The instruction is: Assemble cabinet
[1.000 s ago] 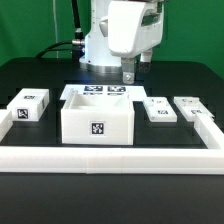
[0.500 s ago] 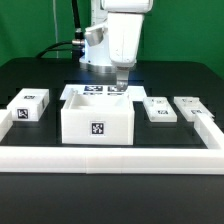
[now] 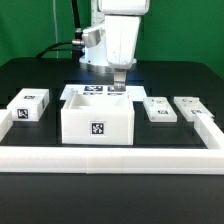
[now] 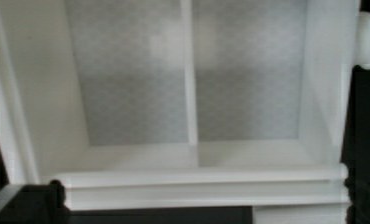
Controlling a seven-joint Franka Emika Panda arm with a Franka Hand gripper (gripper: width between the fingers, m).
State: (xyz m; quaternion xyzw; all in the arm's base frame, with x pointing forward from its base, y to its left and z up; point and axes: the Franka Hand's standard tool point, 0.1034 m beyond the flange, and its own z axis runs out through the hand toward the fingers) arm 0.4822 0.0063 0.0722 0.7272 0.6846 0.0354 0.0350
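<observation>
The cabinet box (image 3: 97,122) is a large white open-topped box with a square tag on its front, in the middle of the table. My gripper (image 3: 118,82) hangs just over the box's back wall, right of its middle. Its fingers look narrow and dark, and their gap is not visible. In the wrist view the box's inside (image 4: 182,90) fills the picture, with a thin divider and a thick rim (image 4: 200,188). Two flat white door panels (image 3: 158,110) (image 3: 189,104) lie to the exterior view's right of the box. A small white tagged block (image 3: 28,105) lies to its left.
A long white L-shaped border rail (image 3: 110,157) runs along the front and up the exterior view's right side. The marker board (image 3: 95,90) lies behind the box. The robot base (image 3: 95,55) stands at the back.
The gripper has moved toward the exterior view's left and a little lower, from beside the box's back right corner to above its back wall. It has kept moving in the last half second.
</observation>
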